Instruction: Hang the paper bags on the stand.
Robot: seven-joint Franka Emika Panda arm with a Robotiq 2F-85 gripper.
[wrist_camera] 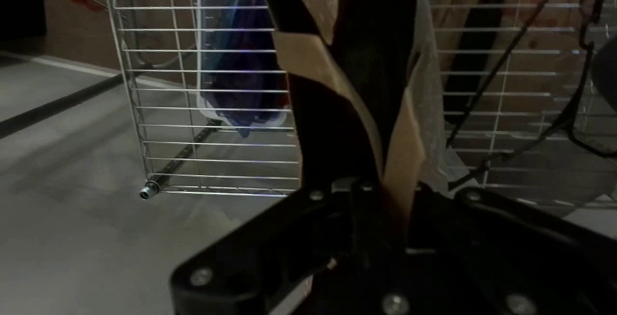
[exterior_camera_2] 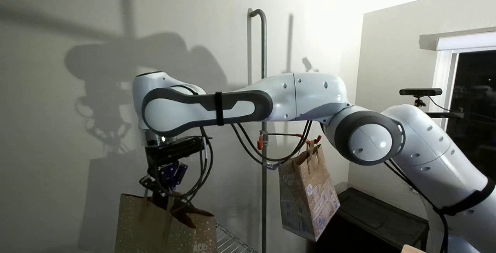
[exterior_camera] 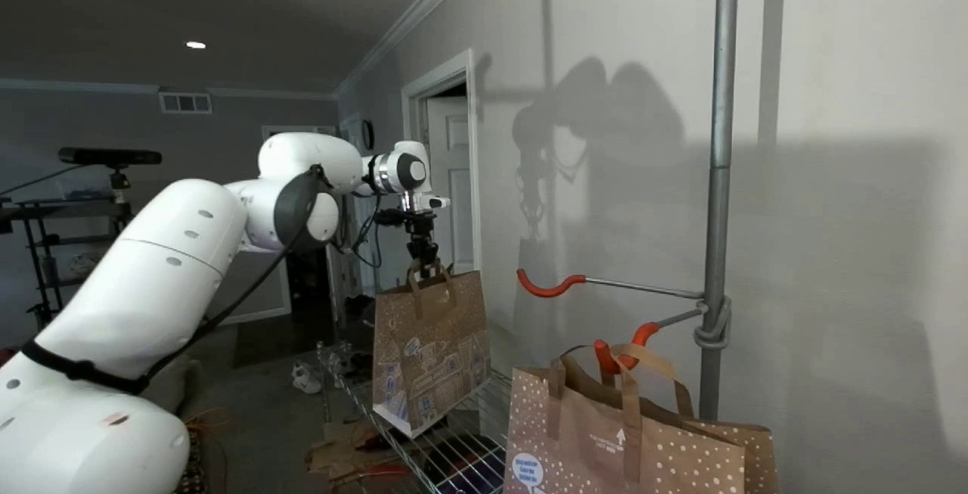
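The fingers (exterior_camera: 424,252) are pinched tight on the handle straps (wrist_camera: 405,160) of a brown paper bag (exterior_camera: 432,350), apart from the stand (exterior_camera: 718,191), where a second paper bag (exterior_camera: 665,456) hangs by its handle from an orange hook (exterior_camera: 643,335), its base cut off in an exterior view. The held bag's inside is too dark to make out in the wrist view, and whether its underside touches the wire grid (wrist_camera: 217,190) I cannot tell. Through that grid shows a white-rimmed tub (wrist_camera: 199,79) holding blue-purple material (wrist_camera: 241,61), too dim to identify.
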